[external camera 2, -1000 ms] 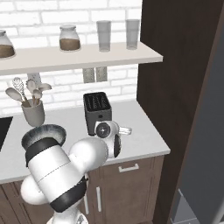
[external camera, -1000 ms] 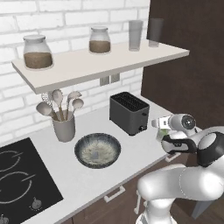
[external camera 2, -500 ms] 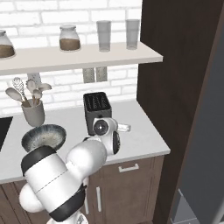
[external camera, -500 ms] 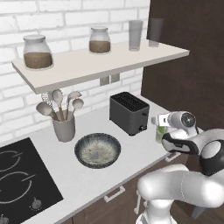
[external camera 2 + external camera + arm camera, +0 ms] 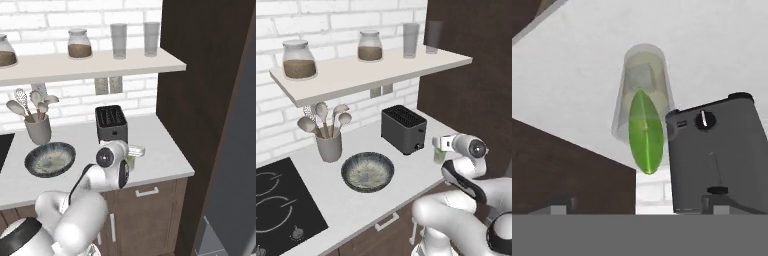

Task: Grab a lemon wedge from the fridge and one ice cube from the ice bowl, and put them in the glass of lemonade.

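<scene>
The glass of lemonade (image 5: 643, 95) stands on the white counter beside the black toaster (image 5: 714, 155). My gripper (image 5: 639, 205) hangs right over it, open, with its fingertips (image 5: 559, 202) spread wide and nothing between them. The lemon wedge (image 5: 646, 131), bright yellow-green, is loose just below the jaws, over the glass's mouth. A pale cube (image 5: 641, 76) shows inside the glass. In the left base view the gripper (image 5: 443, 145) is at the glass (image 5: 439, 154); the right base view shows the glass (image 5: 135, 155) next to my hand. The ice bowl (image 5: 351, 165) sits left of the toaster.
A grey utensil cup (image 5: 329, 146) stands behind the bowl, and a hob (image 5: 281, 205) lies at the far left. The shelf (image 5: 376, 70) above carries two jars and two tall glasses. Dark cabinet wall (image 5: 200, 75) and the grey fridge (image 5: 235, 175) close off the right.
The jaws went from shut to wide open and let go of the lemon wedge over the glass. The hand has stayed above the glass.
</scene>
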